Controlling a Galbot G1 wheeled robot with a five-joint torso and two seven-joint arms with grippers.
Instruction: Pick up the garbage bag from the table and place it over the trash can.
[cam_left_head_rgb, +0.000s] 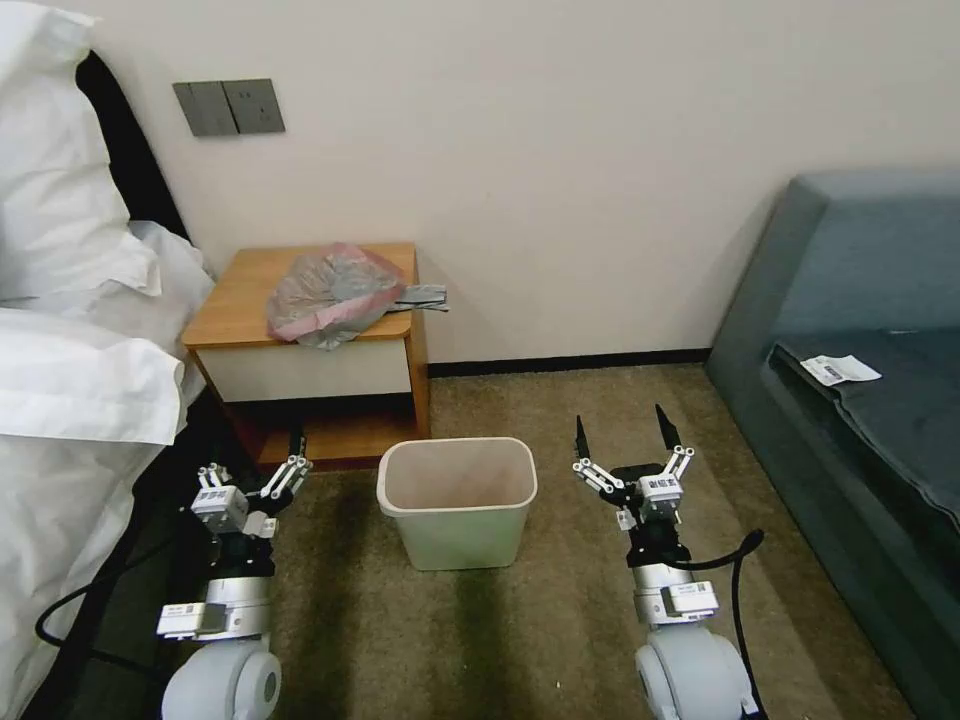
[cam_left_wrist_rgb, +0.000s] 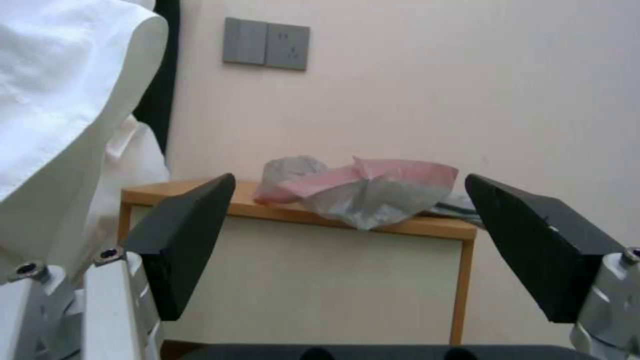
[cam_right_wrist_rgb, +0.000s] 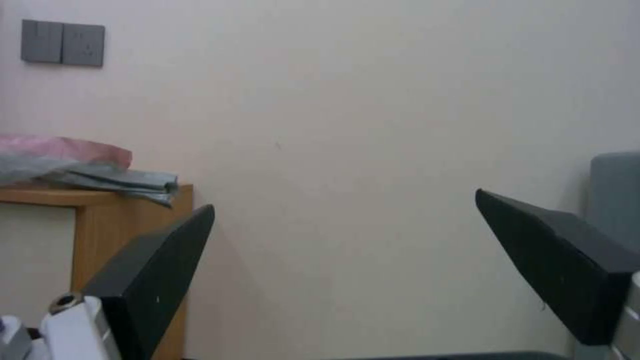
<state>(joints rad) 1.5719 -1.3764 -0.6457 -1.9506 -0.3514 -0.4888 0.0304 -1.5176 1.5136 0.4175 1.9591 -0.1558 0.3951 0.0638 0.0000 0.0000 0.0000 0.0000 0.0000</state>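
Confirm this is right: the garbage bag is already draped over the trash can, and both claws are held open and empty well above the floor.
Not quite. The garbage bag is not over the trash can; it lies crumpled on the table, as the head view shows, and the can stands bare on the carpet. The rest holds: the left claw and right claw are held open and empty well above the floor.

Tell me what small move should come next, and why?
Probably move the left end effector toward the garbage bag: the bag lies untouched on the table, both end effectors are open and at about table height on either side of the trash can, and the left is nearer.
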